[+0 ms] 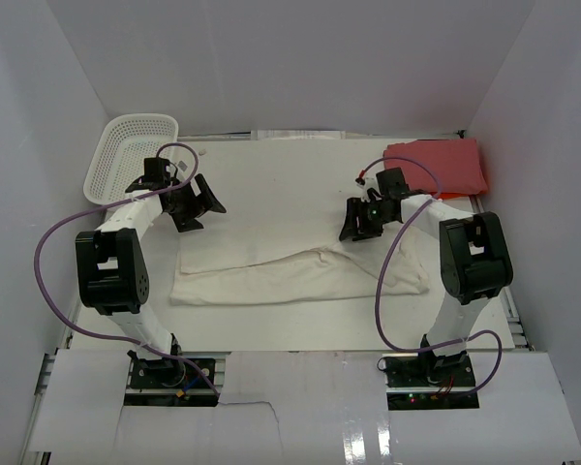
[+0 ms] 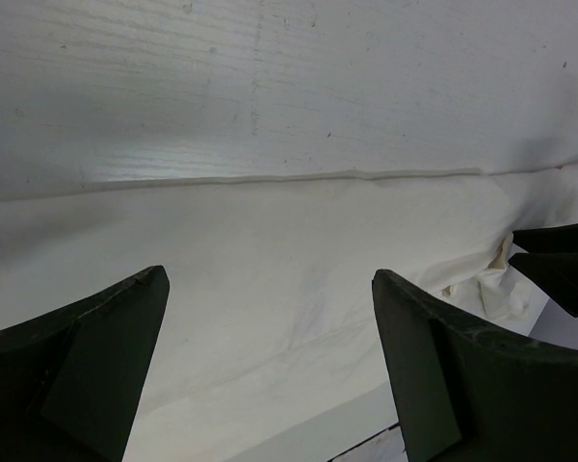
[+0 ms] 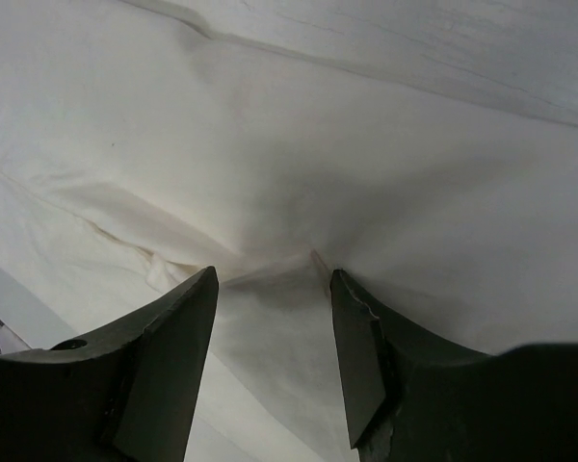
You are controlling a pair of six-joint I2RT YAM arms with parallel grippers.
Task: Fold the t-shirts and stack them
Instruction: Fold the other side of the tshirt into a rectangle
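Observation:
The cream-white t-shirt lies folded in a long band across the middle of the table. The red t-shirt lies folded at the back right corner. My left gripper hovers open over the cream shirt's far left edge, and the cloth below it is flat with nothing between the fingers. My right gripper stands open over the shirt's far right part. A small raised crease of cream cloth sits just ahead of the right gripper's fingertips, and neither finger pinches it.
A white mesh basket stands tilted at the back left, close behind the left arm. White walls enclose the table on three sides. Purple cables loop from both arms. The right gripper shows at the left wrist view's right edge.

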